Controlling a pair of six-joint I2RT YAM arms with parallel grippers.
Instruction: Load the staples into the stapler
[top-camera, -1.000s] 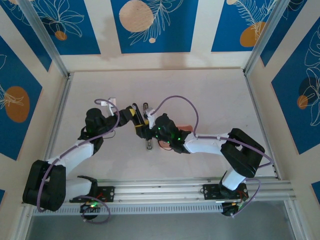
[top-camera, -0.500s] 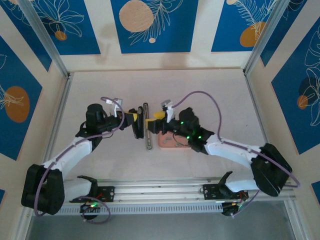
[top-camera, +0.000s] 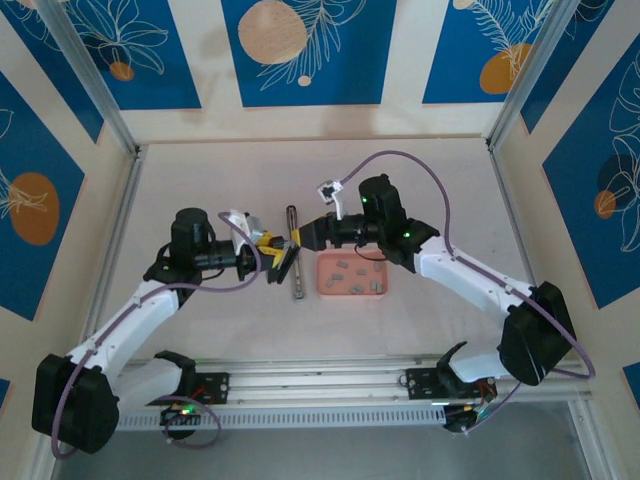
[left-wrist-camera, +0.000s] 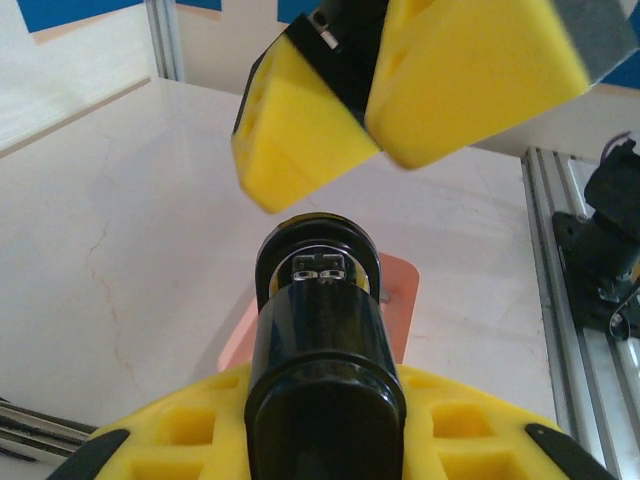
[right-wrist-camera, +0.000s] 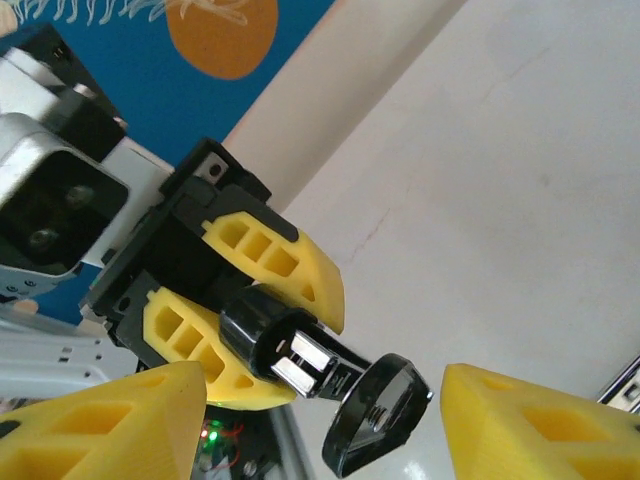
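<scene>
Swung back off the pink tray (top-camera: 321, 289), baring the staples (top-camera: 350, 275) right of centre, with right pincer (top-camera: 298, 240) released and empty beside the stapler (top-camera: 292, 222) at mid-frame, clenched in the left pincer (top-camera: 279, 258); best held steady, channel up, while fetching one strip.

One stapler (top-camera: 291, 222) is counted. One pink tray (top-camera: 352, 294) is counted. The staples (top-camera: 346, 270) in the tray are counted as roughly eight grey strips; the exact number cannot be resolved. Two arms are counted, the left arm (top-camera: 140, 300) and the right arm (top-camera: 470, 275). Two grippers are counted, the left gripper (top-camera: 277, 258) and the right gripper (top-camera: 303, 238).
</scene>
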